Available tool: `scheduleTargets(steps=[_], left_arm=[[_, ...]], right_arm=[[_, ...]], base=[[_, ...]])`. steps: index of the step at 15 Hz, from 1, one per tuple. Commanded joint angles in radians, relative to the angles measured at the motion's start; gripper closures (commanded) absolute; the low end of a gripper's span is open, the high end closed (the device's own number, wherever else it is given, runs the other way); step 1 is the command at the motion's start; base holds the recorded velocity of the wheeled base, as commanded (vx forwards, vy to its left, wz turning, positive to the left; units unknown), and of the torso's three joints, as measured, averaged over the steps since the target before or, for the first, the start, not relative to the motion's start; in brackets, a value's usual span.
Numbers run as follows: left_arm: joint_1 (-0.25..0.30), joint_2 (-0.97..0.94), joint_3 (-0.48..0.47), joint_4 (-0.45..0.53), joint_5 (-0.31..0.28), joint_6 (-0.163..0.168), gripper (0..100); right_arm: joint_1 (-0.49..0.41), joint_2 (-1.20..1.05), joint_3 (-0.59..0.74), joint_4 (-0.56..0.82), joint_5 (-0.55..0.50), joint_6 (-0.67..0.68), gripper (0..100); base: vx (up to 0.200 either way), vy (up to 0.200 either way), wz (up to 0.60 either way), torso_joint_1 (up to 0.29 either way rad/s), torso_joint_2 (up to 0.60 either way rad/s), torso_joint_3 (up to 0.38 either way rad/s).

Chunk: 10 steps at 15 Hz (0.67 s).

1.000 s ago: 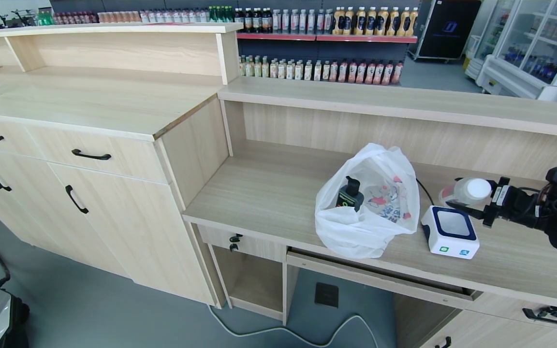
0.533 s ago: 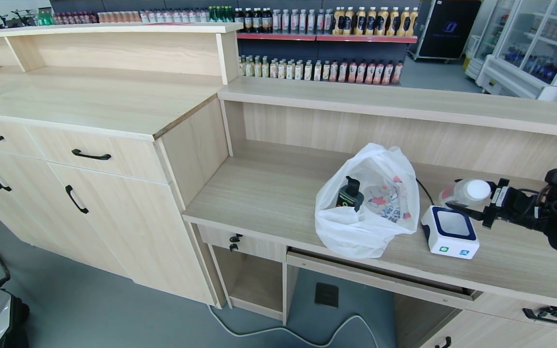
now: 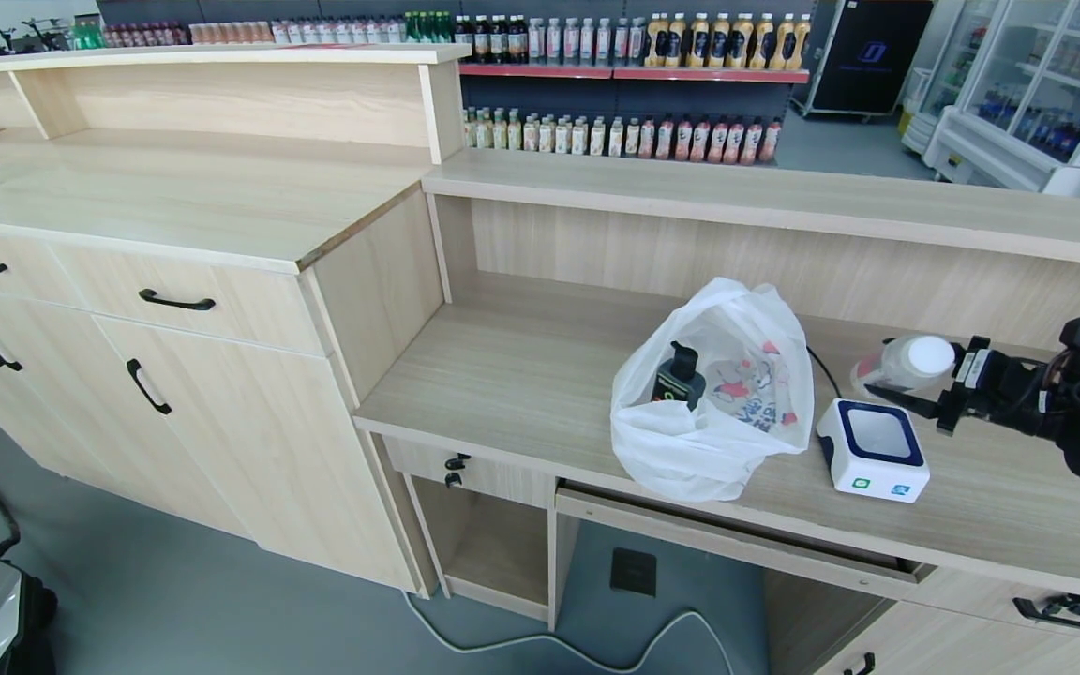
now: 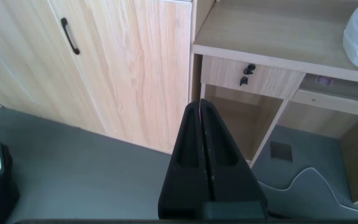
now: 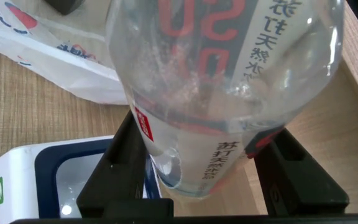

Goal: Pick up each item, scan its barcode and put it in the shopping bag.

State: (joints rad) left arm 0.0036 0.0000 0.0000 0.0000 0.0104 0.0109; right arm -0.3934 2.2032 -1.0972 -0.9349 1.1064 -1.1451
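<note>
Right gripper (image 3: 917,386) is clamping a clear plastic bottle (image 3: 889,364) at the scanner's (image 3: 873,450) 1 o'clock. Shopping bag (image 3: 727,441), sitting at its 9 o'clock on the table (image 3: 521,375), is holding a dark bottle (image 3: 679,377). Left gripper (image 4: 205,143) is sitting closed.

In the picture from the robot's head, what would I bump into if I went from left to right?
Cupboard doors → shopping bag → scanner. The bottle overlaps the scanner, so it is left out.

1 clear bottle (image 3: 901,364), 1 scanner (image 3: 873,448), 1 shopping bag (image 3: 690,450), 1 dark bottle (image 3: 679,377).
</note>
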Motion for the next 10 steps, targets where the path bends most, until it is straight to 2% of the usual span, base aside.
scheduleTargets(steps=[1,3,5,6,7,8,10], left_arm=[[0.001,0.0,0.0,0.0,0.0,0.0,100],[0.001,0.0,0.0,0.0,0.0,0.0,100],[0.001,0.0,0.0,0.0,0.0,0.0,100],[0.001,0.0,0.0,0.0,0.0,0.0,100],[0.001,0.0,0.0,0.0,0.0,0.0,100],[0.001,0.0,0.0,0.0,0.0,0.0,100],[0.001,0.0,0.0,0.0,0.0,0.0,100]], right_arm=[[0.005,-0.108,-0.013,-0.001,-0.017,0.136,100],[0.005,-0.241,-0.003,0.004,-0.195,0.476,100],[0.016,-0.318,0.004,0.039,-0.499,0.757,100],[0.028,-0.33,0.005,0.088,-0.657,0.832,100],[0.028,-0.341,0.022,0.13,-0.704,0.851,100],[0.028,-0.362,0.063,0.146,-0.709,0.846,100],[0.022,-0.407,0.194,0.048,-0.714,0.837,100]], base=[[0.0,0.0,0.0,0.0,0.0,0.0],[0.0,0.0,0.0,0.0,0.0,0.0],[0.0,0.0,0.0,0.0,0.0,0.0],[0.0,0.0,0.0,0.0,0.0,0.0],[0.0,0.0,0.0,0.0,0.0,0.0],[0.0,0.0,0.0,0.0,0.0,0.0],[0.0,0.0,0.0,0.0,0.0,0.0]])
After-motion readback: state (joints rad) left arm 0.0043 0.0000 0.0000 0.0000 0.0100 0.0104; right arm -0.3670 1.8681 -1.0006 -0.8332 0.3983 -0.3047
